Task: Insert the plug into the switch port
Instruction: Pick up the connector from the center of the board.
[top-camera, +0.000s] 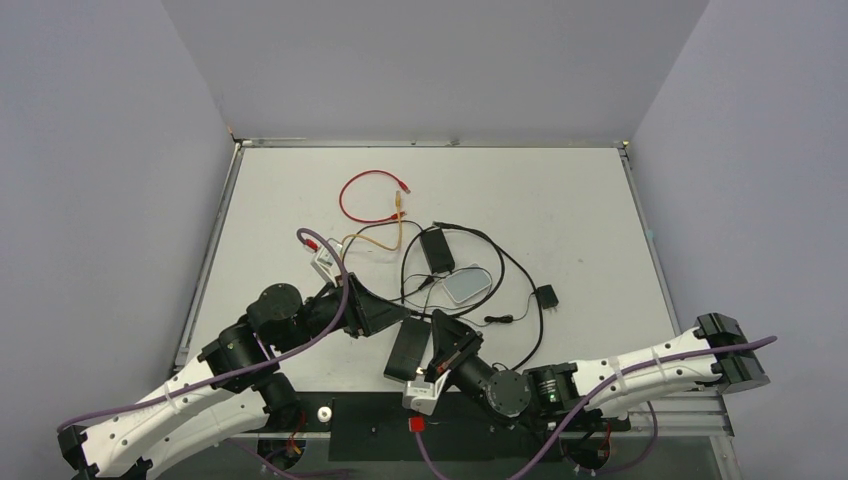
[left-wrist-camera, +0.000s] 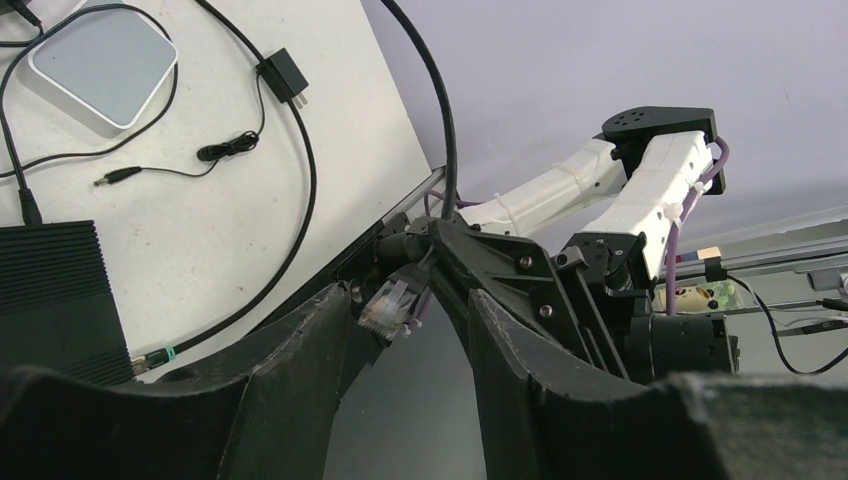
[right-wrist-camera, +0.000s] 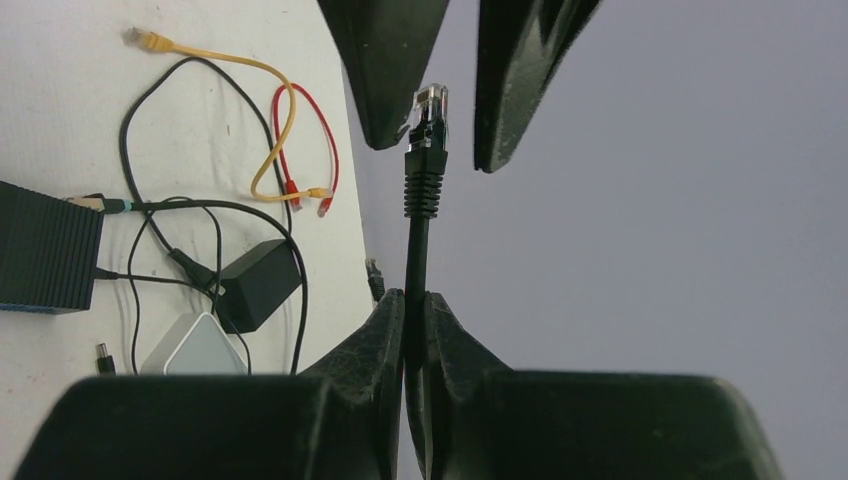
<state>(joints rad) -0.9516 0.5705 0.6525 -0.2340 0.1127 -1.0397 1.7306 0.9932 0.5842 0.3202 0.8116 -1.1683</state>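
Table (top-camera: 560, 210): white, and it carries everything else.
Switch (top-camera: 408, 350): a flat black box lying near the front edge, between the two arms. From the right wrist one edge shows blue trim. A green-banded lead already goes into it, but I cannot make out the port row itself.
Left gripper (left-wrist-camera: 408, 300): spread wide, with one finger on each side of the plug and neither touching it.
Right gripper (right-wrist-camera: 415, 300): pressed together on the black cable, a little below the plug's boot.
Grey pad (top-camera: 468, 287): flat on the table beyond the switch, ringed by black leads.
Adapter brick (top-camera: 437, 250): sits behind the pad, well clear of the switch.
Loose cables: a red cable (right-wrist-camera: 336, 155) and a yellow cable (right-wrist-camera: 200, 52) loop at the far side, out of the way. The tangle of black leads beside the switch could snag.
Black cable (right-wrist-camera: 417, 250): light and limp. It likely sags and twists if it is gripped far back.
Plug (right-wrist-camera: 431, 105): held up off the table, clear plastic, small and hard, with a thin latch tab that probably breaks easily. It is best gripped on the boot or the flat sides, not on the tab.
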